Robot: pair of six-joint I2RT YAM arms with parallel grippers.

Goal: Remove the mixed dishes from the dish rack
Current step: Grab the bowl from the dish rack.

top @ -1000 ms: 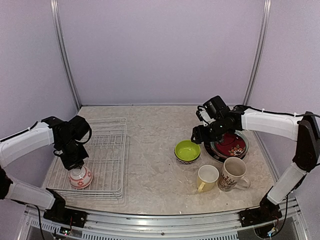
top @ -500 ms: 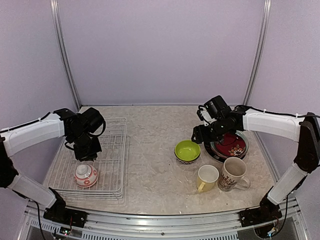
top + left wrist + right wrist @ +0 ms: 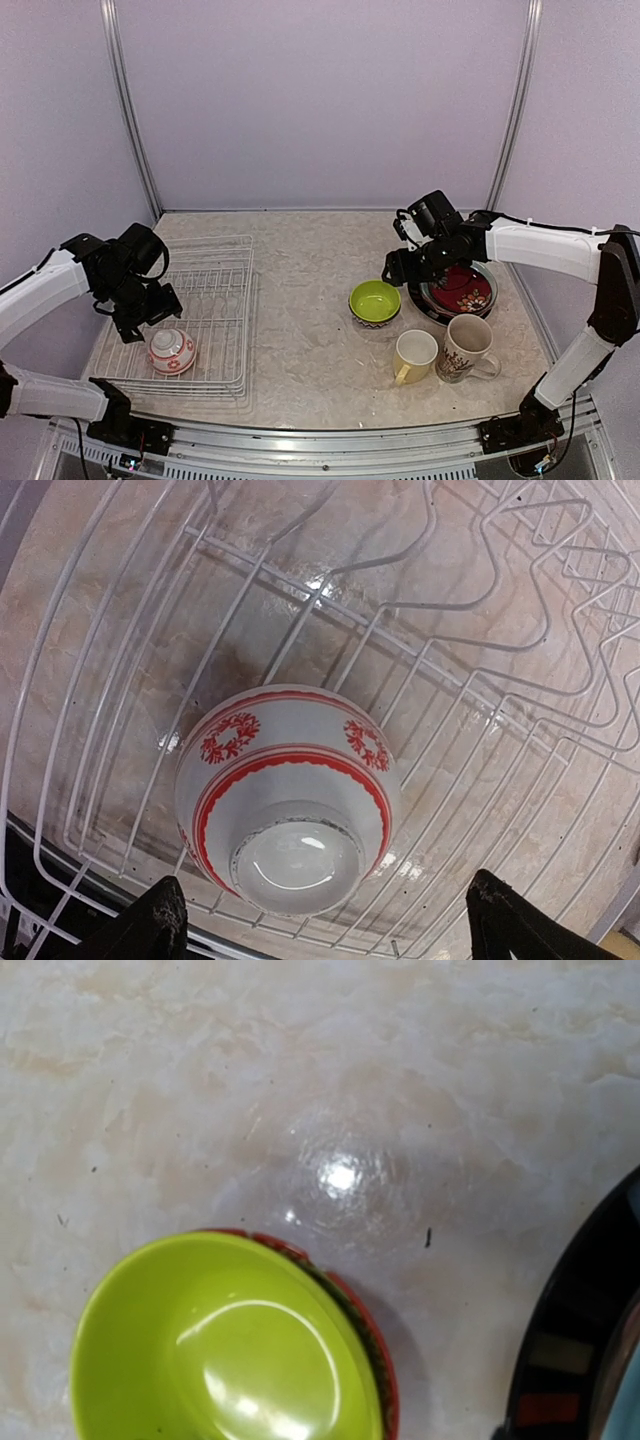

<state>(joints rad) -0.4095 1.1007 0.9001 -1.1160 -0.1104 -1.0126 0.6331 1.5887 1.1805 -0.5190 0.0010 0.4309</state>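
Red-white patterned bowl (image 3: 290,800) — upturned in the dish rack (image 3: 222,300) — lies just beneath the left gripper (image 3: 148,318), spread wide.

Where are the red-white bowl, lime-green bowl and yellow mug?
red-white patterned bowl (image 3: 288,800): left wrist view, on its banded outer wall.
lime-green bowl (image 3: 375,299): top external view, on its inner surface.
yellow mug (image 3: 415,352): top external view, inside its mouth.

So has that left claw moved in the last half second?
Yes. The left gripper rose a little and opened, staying over the dish rack's inside, above the red-white patterned bowl.
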